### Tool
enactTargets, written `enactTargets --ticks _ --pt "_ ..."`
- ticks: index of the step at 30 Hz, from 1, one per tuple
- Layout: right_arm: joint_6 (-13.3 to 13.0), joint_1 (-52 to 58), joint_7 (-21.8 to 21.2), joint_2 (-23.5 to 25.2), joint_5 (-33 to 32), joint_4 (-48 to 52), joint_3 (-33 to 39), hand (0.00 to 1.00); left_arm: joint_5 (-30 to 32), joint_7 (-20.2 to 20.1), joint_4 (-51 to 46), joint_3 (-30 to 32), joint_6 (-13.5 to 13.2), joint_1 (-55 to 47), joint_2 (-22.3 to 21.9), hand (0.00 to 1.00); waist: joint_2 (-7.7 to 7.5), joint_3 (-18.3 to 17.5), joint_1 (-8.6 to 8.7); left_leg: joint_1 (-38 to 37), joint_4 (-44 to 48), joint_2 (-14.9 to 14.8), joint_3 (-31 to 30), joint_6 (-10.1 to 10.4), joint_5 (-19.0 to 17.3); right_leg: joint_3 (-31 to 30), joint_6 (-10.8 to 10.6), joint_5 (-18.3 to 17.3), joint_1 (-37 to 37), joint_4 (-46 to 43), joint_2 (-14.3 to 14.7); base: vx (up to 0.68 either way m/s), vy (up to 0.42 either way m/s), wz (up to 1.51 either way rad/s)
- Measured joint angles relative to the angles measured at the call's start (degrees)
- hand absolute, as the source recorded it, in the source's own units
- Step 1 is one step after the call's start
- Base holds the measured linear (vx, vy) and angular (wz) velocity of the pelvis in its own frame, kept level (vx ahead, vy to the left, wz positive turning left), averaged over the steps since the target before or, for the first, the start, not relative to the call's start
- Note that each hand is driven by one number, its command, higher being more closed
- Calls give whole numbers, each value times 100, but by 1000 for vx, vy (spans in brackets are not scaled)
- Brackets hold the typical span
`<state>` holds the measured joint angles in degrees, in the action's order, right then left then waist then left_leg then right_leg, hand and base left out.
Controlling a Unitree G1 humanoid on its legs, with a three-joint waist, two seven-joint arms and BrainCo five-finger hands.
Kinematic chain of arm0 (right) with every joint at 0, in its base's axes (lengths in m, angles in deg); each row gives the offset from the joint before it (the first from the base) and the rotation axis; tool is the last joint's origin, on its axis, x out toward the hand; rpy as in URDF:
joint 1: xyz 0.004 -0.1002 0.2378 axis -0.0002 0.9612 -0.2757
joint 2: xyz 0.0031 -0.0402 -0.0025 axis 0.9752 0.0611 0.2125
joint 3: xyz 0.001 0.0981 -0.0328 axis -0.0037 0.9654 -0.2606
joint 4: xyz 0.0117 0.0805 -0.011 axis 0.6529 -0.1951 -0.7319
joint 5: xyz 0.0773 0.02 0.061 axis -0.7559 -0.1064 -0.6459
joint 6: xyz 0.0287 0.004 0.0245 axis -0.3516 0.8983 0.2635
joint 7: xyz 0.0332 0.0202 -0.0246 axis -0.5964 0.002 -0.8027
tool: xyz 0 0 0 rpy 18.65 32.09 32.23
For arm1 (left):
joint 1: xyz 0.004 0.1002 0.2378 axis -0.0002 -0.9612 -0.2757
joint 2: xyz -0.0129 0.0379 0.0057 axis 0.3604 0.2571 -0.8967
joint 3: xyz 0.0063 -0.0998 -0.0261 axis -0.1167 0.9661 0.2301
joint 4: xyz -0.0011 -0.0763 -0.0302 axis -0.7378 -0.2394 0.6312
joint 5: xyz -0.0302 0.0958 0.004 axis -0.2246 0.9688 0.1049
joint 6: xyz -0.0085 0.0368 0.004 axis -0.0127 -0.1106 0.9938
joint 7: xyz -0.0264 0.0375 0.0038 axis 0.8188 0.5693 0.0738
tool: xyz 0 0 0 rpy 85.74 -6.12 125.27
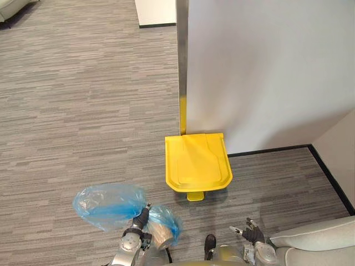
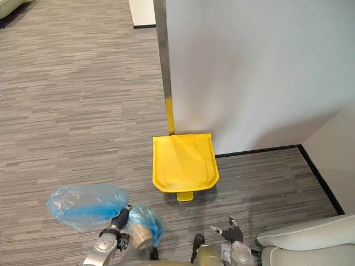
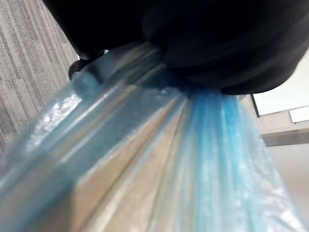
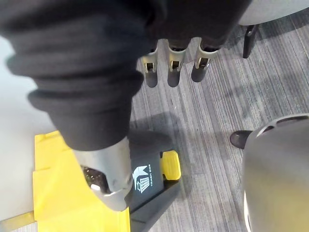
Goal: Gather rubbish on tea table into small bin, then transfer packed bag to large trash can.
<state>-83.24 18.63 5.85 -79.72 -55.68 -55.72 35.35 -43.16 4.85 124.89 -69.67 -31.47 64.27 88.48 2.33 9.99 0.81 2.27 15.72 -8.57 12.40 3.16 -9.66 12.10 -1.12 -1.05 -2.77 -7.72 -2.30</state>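
Observation:
A blue see-through rubbish bag [image 1: 108,206] hangs above the carpet at the lower left, and its neck is bunched in my left hand [image 1: 137,224]. A second bulge of the bag [image 1: 165,226] holds something brownish. The left wrist view shows the bag's gathered plastic [image 3: 145,159] running out from under the hand's dark cover [image 3: 193,38]. The large trash can [image 1: 197,162] has a closed yellow lid and a yellow pedal [image 1: 194,196]; it stands against the white wall, ahead of both hands. My right hand [image 1: 250,233] hovers low at the right, fingers [image 4: 174,67] straight and holding nothing, near the can [image 4: 72,193].
A white wall panel [image 1: 266,72] with a metal edge post [image 1: 182,61] rises behind the can. A grey upholstered seat [image 1: 316,244] sits at the lower right. Grey striped carpet [image 1: 83,111] stretches to the left.

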Motion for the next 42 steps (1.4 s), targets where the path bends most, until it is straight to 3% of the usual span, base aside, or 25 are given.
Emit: enactTargets --ticks 9,21,23,25,26,28,29,31,32,34,35,36,38,40,42 --pt "8 -50 -8 4 2 -245 7 0 0 12 205 -39 -2 -44 93 100 -60 -51 5 -302 -580 208 22 -3 257 -13 -39 94 145 225 -62 -1 9 0" --pt "18 -146 0 -8 32 -322 1 0 -4 34 339 -19 -3 -55 91 100 -138 -190 1 -281 -561 221 -35 3 262 29 -37 178 192 384 -71 -7 0 2" --pt "20 -281 2 -28 67 -332 -1 0 -5 34 331 6 -3 -56 83 100 -136 -189 -1 -97 -291 233 -86 -69 99 29 -157 -62 -25 18 -157 -50 28 5" --pt "22 -366 4 -37 81 -330 1 0 -11 32 277 41 -4 -48 79 100 -185 -163 0 97 139 289 -139 -135 -195 9 -285 -526 -381 -843 -356 -56 62 16" --pt "29 -368 8 -34 88 -329 10 0 -12 30 267 39 -2 -54 78 100 -248 -123 5 119 331 387 -258 -246 -381 18 -495 -739 -466 -1420 -551 -29 47 40" --pt "43 -366 6 3 90 -307 74 0 -10 27 210 35 -1 -38 76 100 -274 -38 60 -24 462 495 -488 -396 -498 -254 -920 -723 -1038 -2805 -761 14 49 47" --pt "54 -360 -2 43 92 -290 101 0 -11 31 158 36 2 -31 36 100 -193 61 80 -15 750 423 -575 -458 -663 -588 -793 -962 -1314 -3155 -613 72 52 28" --pt "76 -312 4 142 86 -102 114 0 -13 41 117 77 7 12 99 100 -249 166 16 -26 1103 361 -619 -464 -919 -806 -722 -979 -1644 -2757 -445 92 13 20" --pt "71 -270 9 201 71 -4 117 0 -15 43 116 92 17 122 145 100 -364 255 8 -39 1283 368 -655 -444 -1057 -774 -786 -781 -1716 -1882 -366 79 -52 29" --pt "95 -246 25 222 72 52 119 0 -16 44 89 126 17 242 134 100 -465 319 12 -44 1520 420 -780 -379 -1261 -758 -785 -607 -1698 -1097 -325 158 -152 47" --pt "122 -217 28 197 64 82 170 0 -11 45 72 143 21 337 83 100 -468 380 27 -80 1702 464 -957 -303 -1462 -920 -682 -304 -1640 -1043 -267 282 -209 62" --pt "130 -195 39 166 66 183 335 0 -11 50 23 143 18 406 -23 100 -407 397 27 -161 1688 432 -1121 -185 -1571 -900 -758 -348 -1622 -1239 -223 267 -160 51" --pt "131 -125 88 209 43 428 495 0 6 33 -213 76 9 423 -117 100 -264 499 7 -320 1447 382 -1228 -146 -1575 -906 -794 -634 -1683 -1617 -166 265 -139 32" --pt "134 -2 88 304 -9 595 592 0 16 20 -283 72 8 423 -143 100 -258 501 9 -533 1169 384 -1318 -72 -1529 -913 -741 -934 -1755 -2012 -171 289 -158 35" --pt "130 213 87 396 -161 775 734 0 56 11 -383 76 9 418 -134 100 -308 456 15 -916 727 360 -1444 4 -1466 -879 -542 -1241 -1753 -2505 -180 302 -141 38"
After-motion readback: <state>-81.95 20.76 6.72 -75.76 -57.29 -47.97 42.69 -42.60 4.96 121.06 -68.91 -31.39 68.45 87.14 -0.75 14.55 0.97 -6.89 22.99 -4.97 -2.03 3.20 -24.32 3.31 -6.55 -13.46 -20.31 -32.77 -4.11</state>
